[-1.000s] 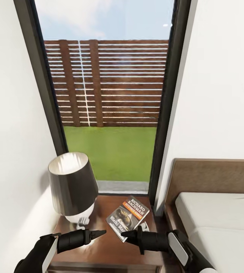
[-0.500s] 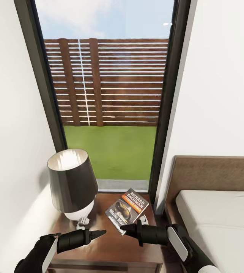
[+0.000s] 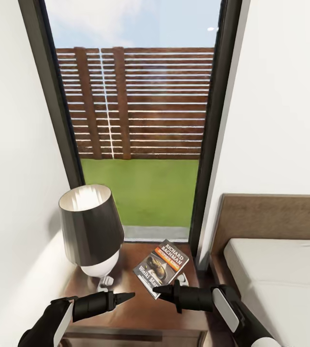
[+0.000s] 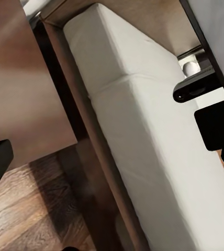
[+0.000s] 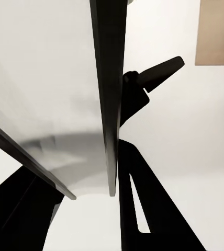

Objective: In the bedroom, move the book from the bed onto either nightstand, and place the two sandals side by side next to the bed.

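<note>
We find the book (image 3: 161, 266) held by the right gripper above the nightstand (image 3: 130, 308), near its back right corner, beside the lamp (image 3: 89, 231). The right gripper (image 3: 158, 290) sits at the book's near edge; its claw pinches the book. The left gripper (image 3: 126, 295) is wide open, holding nothing. We advise a clean release and a level retreat, so the book is not dragged toward the bed (image 3: 280, 279).
</note>
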Tool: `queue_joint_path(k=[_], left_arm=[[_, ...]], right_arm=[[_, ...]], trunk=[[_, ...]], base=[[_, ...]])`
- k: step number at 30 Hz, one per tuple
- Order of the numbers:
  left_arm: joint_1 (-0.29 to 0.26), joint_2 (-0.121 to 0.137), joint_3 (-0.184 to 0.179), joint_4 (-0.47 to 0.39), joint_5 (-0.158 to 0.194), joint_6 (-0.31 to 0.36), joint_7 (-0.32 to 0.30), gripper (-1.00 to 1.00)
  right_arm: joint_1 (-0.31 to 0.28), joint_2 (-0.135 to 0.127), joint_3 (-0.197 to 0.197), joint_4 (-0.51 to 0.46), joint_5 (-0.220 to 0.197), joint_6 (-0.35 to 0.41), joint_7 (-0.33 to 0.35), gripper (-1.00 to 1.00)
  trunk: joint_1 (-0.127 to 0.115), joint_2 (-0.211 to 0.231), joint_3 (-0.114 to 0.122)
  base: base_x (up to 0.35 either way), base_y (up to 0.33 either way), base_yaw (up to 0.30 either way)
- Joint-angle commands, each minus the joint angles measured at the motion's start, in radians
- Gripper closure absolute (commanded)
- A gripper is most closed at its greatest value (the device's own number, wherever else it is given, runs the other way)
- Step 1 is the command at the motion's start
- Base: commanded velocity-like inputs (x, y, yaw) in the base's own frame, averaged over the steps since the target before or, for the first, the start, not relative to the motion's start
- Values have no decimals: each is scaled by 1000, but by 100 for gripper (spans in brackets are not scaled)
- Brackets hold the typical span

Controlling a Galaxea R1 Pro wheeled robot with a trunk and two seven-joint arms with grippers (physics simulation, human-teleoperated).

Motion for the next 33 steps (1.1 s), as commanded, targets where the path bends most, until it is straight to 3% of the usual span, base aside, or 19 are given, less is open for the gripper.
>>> queue_joint_path(k=[1, 33], left_arm=[[-1, 0, 1, 0, 4, 10, -2, -100], [-1, 0, 1, 0, 5, 10, -3, -100]], right_arm=[[-1, -1, 1, 0, -2, 4, 4, 100], [-1, -1, 0, 8, -1, 4, 4, 100]], trunk=[[4, -8, -4], [127, -232, -104]], base=[[0, 0, 0], [0, 0, 0]])
